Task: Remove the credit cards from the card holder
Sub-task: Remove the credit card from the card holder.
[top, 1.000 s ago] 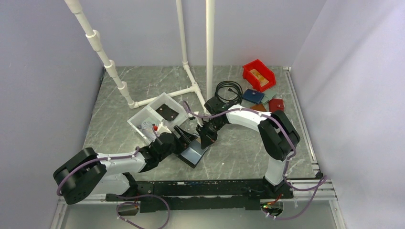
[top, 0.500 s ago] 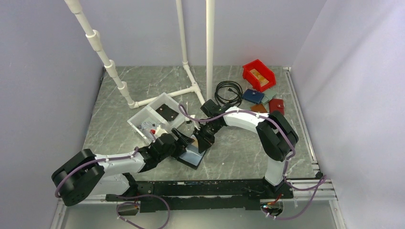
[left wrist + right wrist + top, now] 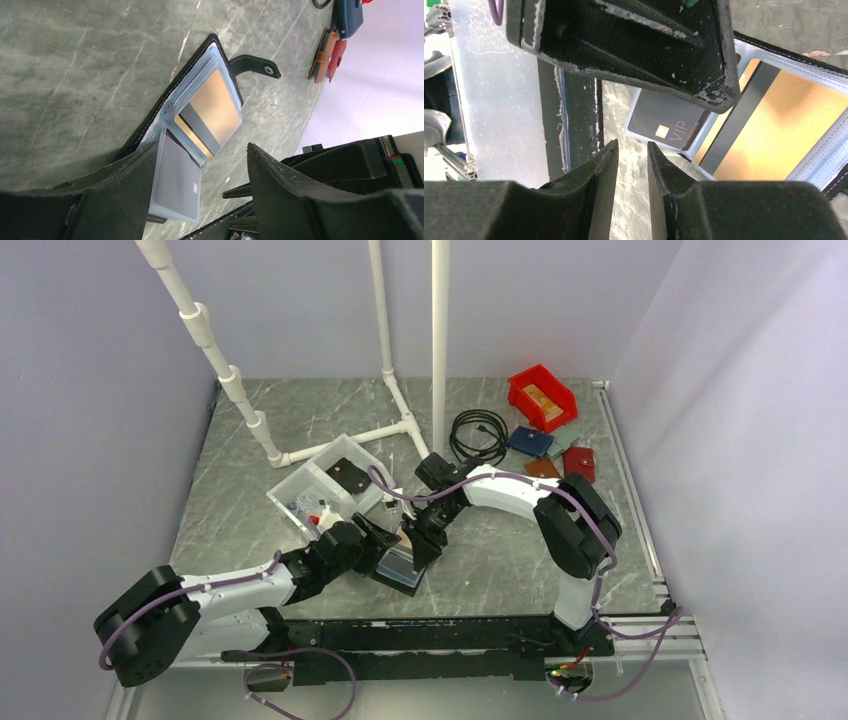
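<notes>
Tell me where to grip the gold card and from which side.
Grip the gold card by its striped edge, coming from the fold side, over the dark card. Stitched sleeve seams seem to close its other edges, and it lies flat, so one finger must slide under.

The black card holder [image 3: 196, 82] lies open on the bench [image 3: 75, 70], with a gold card [image 3: 214, 111] and a grey card [image 3: 177, 182] in clear sleeves, just beyond the wide-parted left hand [image 3: 201, 150].

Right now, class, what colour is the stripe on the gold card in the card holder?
Dark grey stripe on the gold card; clearest in the right wrist view.
</notes>
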Controlling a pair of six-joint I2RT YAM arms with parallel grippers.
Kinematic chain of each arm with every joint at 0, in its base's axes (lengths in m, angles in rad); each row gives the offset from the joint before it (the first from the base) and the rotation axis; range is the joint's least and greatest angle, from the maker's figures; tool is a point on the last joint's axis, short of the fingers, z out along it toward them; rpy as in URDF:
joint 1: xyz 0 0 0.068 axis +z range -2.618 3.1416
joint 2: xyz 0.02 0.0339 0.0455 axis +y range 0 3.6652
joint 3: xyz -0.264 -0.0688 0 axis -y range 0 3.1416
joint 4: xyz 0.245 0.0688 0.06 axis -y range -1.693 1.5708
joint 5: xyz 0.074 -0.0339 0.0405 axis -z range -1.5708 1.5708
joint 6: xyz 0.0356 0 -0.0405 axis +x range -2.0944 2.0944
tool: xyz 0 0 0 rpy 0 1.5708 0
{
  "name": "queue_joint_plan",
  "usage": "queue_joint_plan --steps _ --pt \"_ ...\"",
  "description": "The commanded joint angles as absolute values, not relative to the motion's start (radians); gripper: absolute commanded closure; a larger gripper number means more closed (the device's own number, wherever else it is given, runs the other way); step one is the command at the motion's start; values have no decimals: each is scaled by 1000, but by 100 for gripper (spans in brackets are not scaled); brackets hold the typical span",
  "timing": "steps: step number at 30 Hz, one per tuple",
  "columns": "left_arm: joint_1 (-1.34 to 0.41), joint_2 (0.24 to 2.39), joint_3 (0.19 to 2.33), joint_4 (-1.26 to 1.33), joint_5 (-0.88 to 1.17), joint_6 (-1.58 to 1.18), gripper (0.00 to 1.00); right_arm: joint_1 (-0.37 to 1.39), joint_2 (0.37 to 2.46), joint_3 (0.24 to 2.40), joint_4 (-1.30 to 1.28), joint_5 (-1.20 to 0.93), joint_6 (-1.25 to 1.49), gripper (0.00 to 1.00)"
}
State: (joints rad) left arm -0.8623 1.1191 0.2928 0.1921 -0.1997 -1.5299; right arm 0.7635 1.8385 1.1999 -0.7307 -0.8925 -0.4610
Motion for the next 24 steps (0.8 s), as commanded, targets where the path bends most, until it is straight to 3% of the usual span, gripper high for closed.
queue_joint_plan --steps 1,24 --pt "-859 1085 275 170 -206 -1549 32 765 1846 1243 -767 -951 -515 69" --pt "-858 1099 240 222 -106 -1575 55 750 1847 1250 -772 -934 -516 69"
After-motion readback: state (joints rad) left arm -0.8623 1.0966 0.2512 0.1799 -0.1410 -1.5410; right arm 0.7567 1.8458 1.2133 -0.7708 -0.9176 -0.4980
